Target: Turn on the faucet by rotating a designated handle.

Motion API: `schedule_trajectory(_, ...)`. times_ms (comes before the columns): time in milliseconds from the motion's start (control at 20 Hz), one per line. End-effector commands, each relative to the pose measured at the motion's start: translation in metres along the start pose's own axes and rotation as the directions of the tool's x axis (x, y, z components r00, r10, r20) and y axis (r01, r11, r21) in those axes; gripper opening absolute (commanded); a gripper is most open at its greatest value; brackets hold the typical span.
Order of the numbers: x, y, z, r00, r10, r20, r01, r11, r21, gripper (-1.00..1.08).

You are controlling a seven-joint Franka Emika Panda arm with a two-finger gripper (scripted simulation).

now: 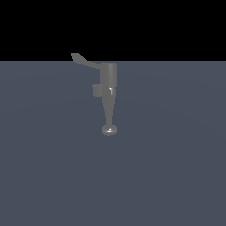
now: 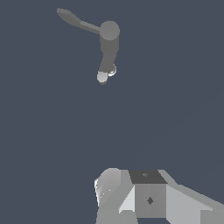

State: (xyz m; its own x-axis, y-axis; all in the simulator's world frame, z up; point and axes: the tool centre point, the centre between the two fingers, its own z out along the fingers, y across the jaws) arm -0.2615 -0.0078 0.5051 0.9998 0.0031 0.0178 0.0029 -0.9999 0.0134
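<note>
The faucet [image 1: 108,79] is a small grey metal fixture standing on the dark grey floor, a little above the middle of the exterior view. Its spout tapers down to a rounded knob [image 1: 108,129]. A small square block [image 1: 96,90] sits on its side toward the exterior view's left. The handle [image 1: 83,61], a thin flat lever with an upturned tip, projects from the cylinder's top toward the exterior view's left. The wrist view shows the faucet [image 2: 109,41] from above, with its handle [image 2: 75,21]. No gripper fingers show in either view.
Pale grey robot arm parts [image 2: 148,197] fill the lower edge of the wrist view, well apart from the faucet. The flat dark grey floor [image 1: 176,167] surrounds the faucet on all sides.
</note>
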Motion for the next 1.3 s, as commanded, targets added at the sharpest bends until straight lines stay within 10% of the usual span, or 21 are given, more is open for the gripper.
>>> schedule_trajectory(0, 0.000, 0.000, 0.000, 1.000, 0.000, 0.000, 0.000, 1.000, 0.000, -1.00)
schedule_trajectory(1250, 0.032, -0.012, 0.003, 0.996, 0.094, -0.001, -0.094, 0.996, 0.003, -1.00)
